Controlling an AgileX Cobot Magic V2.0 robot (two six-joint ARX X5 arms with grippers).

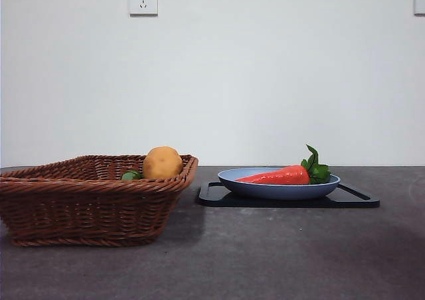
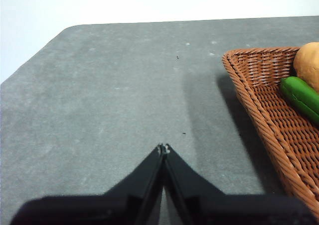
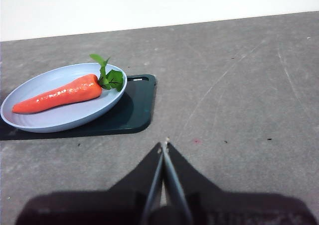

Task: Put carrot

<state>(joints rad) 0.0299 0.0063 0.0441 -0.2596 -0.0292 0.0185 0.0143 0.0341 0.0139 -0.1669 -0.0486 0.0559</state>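
The orange-red carrot (image 1: 279,176) (image 3: 57,95) lies on its side in a light blue plate (image 1: 279,191) (image 3: 60,119), green leaves pointing right in the front view. The plate rests on a black tray (image 1: 352,199) (image 3: 134,113). My right gripper (image 3: 164,145) is shut over bare table, some way short of the tray and holding nothing. My left gripper (image 2: 163,147) is shut over bare table beside the wicker basket (image 2: 259,110), also holding nothing. Neither arm shows in the front view.
The brown wicker basket (image 1: 86,207) stands at the left with a round yellow-brown potato (image 1: 163,162) (image 2: 310,63) and a small green vegetable (image 1: 131,176) (image 2: 301,96) inside. A white wall with a socket (image 1: 143,0) stands behind the dark grey table.
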